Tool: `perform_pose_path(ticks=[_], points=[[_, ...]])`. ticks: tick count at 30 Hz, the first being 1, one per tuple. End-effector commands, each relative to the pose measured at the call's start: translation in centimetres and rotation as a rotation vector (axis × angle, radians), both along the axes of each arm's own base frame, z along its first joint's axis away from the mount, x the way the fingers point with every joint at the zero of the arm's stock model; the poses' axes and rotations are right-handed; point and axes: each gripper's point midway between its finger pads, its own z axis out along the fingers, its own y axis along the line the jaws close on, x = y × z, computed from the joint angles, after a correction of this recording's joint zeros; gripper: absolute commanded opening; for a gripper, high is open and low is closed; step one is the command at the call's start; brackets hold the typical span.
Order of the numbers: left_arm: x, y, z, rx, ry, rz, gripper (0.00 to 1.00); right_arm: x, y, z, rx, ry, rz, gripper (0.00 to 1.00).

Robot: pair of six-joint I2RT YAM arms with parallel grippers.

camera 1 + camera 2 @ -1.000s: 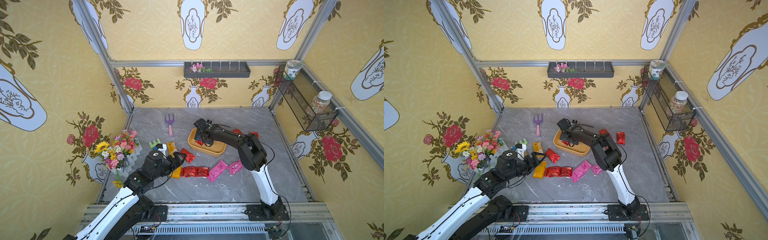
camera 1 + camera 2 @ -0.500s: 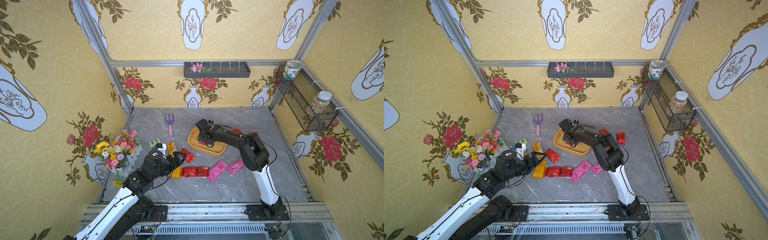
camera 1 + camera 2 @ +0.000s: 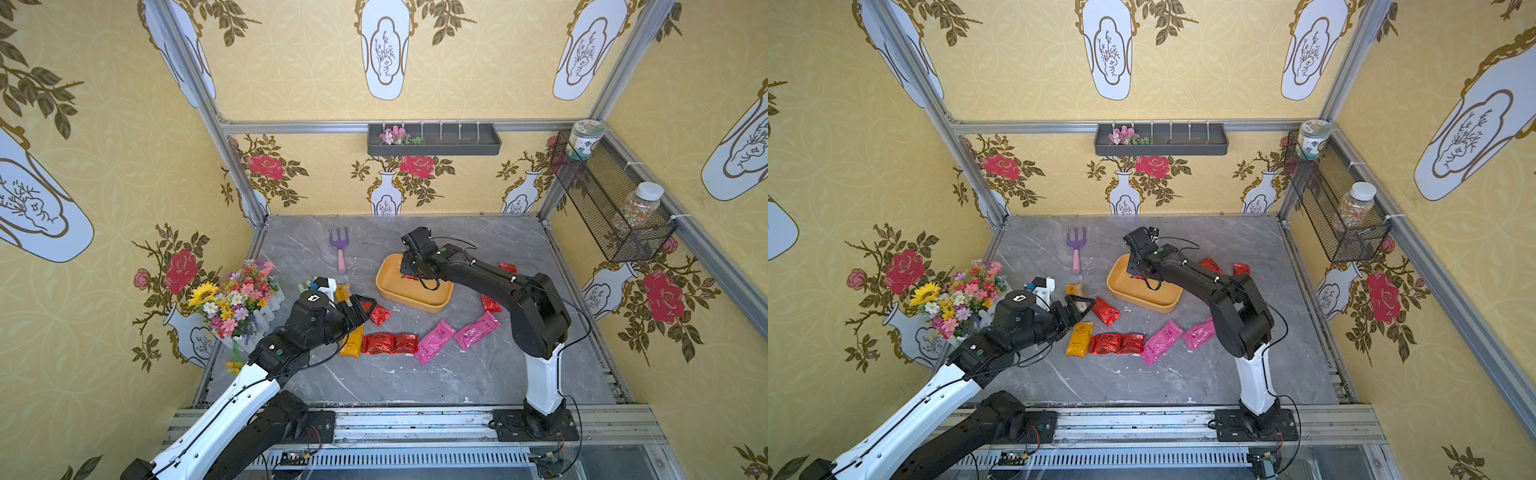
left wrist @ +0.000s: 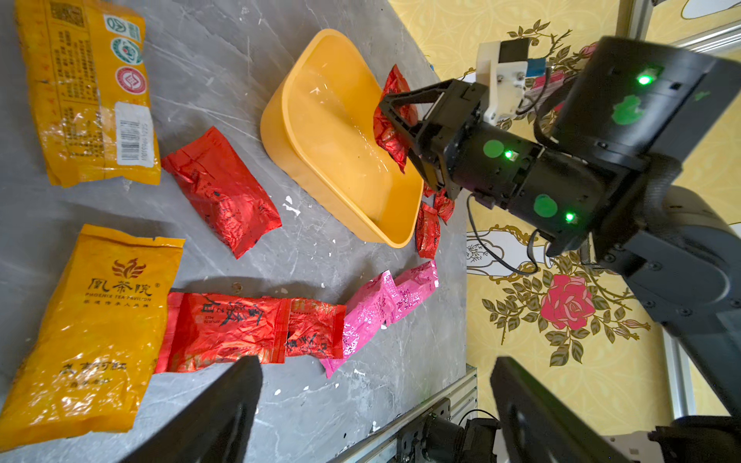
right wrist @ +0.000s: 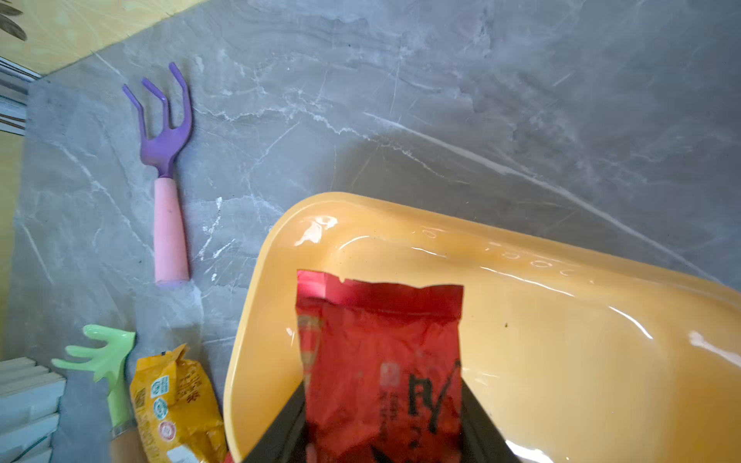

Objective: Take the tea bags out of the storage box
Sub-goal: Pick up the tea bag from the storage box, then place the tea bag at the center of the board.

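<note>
Pinched from both sides by the black fingers [image 5: 481, 425] of the right gripper [image 5: 383, 405]: one red tea bag [image 5: 381, 340]; shiny and crinkly, darker red along the flat sealed end sticking out past the fingertips; black print on it, too blurry to read. Held above the storage box [image 5: 581, 320], over its glossy orange-yellow floor, near one rounded end. Other end of the bag lost between the fingers and cut off at the picture's edge. In both top views, right fingertips tucked under the arm's own wrist, so hardly any of the grip to see there.

Left gripper [image 4: 373, 362] spread wide, holding nothing; just past its fingertips, flat on the grey table [image 4: 304, 401], a row of two red bags [image 4: 224, 328] and then two pink bags [image 4: 377, 312]; further out, one more red bag [image 4: 220, 192]; beside the row, two orange bags [image 4: 92, 332] with printed labels. Far red bags [image 4: 429, 228] beyond the box, partly hidden behind its wall and the right arm; hard to count.
</note>
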Motion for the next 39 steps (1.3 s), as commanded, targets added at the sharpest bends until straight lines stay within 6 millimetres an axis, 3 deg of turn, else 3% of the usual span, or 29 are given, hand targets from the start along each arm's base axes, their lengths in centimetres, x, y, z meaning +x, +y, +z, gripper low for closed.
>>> perform_pose_path(ticks=[1,8,15,22,27,39], points=[[0.3,-0.7,0.8,0.003,-0.029,-0.037,0.95,-0.5,-2.3,1.9,-0.024,-0.040,0.023,0.48],[1.4,-1.9,2.0,-0.014,-0.054,-0.070,0.95,-3.2,-10.9,2.8,-0.059,-0.022,0.005,0.48],[2.3,-2.9,3.1,-0.030,-0.075,-0.092,0.95,-5.7,-15.8,-1.1,-0.084,0.069,-0.028,0.48],[2.2,-2.9,3.1,-0.037,-0.075,-0.094,0.95,-6.4,-17.9,-6.2,-0.112,0.171,-0.047,0.48],[1.9,-2.6,2.8,-0.037,-0.070,-0.085,0.95,-6.4,-18.6,-8.2,-0.127,0.210,-0.041,0.50],[2.6,-3.2,3.8,-0.041,-0.081,-0.096,0.96,-5.6,-18.9,-8.1,-0.136,0.203,-0.057,0.58]])
